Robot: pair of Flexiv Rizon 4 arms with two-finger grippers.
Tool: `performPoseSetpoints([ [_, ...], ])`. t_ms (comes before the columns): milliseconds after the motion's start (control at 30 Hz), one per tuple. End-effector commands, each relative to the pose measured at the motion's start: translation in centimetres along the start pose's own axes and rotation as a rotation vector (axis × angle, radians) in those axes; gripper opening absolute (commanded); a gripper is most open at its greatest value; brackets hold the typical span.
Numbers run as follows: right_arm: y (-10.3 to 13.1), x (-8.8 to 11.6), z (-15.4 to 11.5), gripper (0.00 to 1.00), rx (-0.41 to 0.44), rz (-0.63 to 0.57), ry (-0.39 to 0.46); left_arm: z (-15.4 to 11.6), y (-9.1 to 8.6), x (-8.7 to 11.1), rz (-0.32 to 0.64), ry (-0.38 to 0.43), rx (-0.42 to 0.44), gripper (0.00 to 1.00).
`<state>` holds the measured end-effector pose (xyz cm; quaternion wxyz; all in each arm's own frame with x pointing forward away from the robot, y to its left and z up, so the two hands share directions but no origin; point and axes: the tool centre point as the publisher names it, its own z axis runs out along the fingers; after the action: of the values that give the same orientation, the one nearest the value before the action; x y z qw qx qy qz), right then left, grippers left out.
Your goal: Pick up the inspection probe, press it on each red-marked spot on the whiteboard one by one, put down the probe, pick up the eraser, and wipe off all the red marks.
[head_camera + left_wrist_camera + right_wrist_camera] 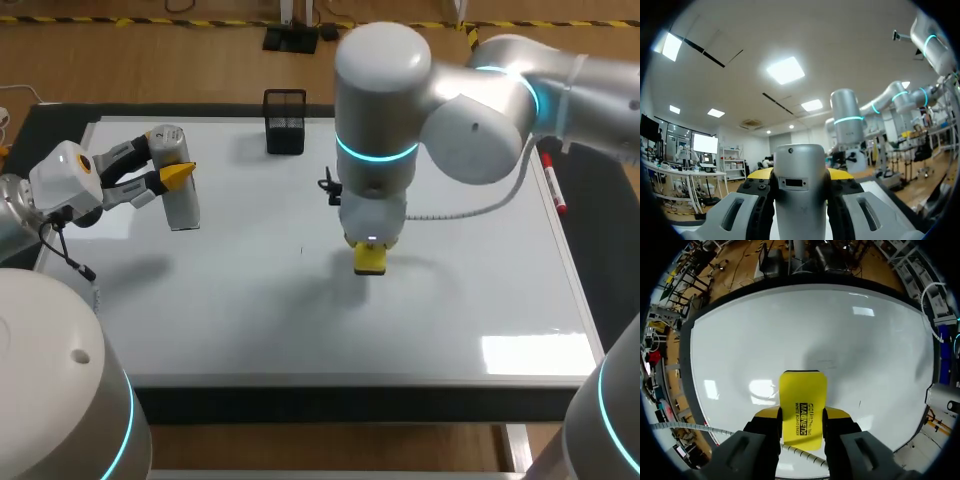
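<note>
The silver cylindrical inspection probe [178, 185] is held in the air above the whiteboard [250, 310] at the far left. My left gripper [178, 168] is shut on its upper part, and in the left wrist view the probe [801, 192] fills the space between the fingers. Near the board's middle my right gripper [371, 252] points straight down, shut on the yellow eraser [370, 260]. The right wrist view shows the eraser [803, 410] clamped between the fingers [764, 424] and held clear of the white surface. No red marks show on the visible board.
A black mesh pen holder [285, 121] stands at the board's far edge. A red marker [553, 187] lies along the right frame of the board. A small black clip-like item [328, 186] is fixed to my right arm's wrist.
</note>
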<state>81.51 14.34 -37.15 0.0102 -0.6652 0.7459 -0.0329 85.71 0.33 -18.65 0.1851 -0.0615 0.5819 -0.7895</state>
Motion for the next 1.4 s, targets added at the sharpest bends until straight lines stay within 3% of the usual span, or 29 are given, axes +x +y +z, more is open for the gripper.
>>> performPoseSetpoints([
  [33,-0.2,0.2,-0.3,0.0,-0.002,-0.003,0.002,0.0,-0.1,0.0,0.001,-0.001,0.001,0.0],
  [667,-0.4,0.2,-0.2,0.0,-0.006,-0.003,0.002,0.0,-0.1,0.0,0.001,-0.001,0.001,0.0],
  [1100,-8.2,-1.0,0.3,0.0,0.004,-0.047,0.009,0.0,-0.1,0.0,0.001,-0.001,0.001,0.0],
  [1400,-15.1,-3.1,0.6,0.0,0.015,-0.07,0.008,0.0,-0.1,0.0,0.001,-0.001,0.001,0.0],
])
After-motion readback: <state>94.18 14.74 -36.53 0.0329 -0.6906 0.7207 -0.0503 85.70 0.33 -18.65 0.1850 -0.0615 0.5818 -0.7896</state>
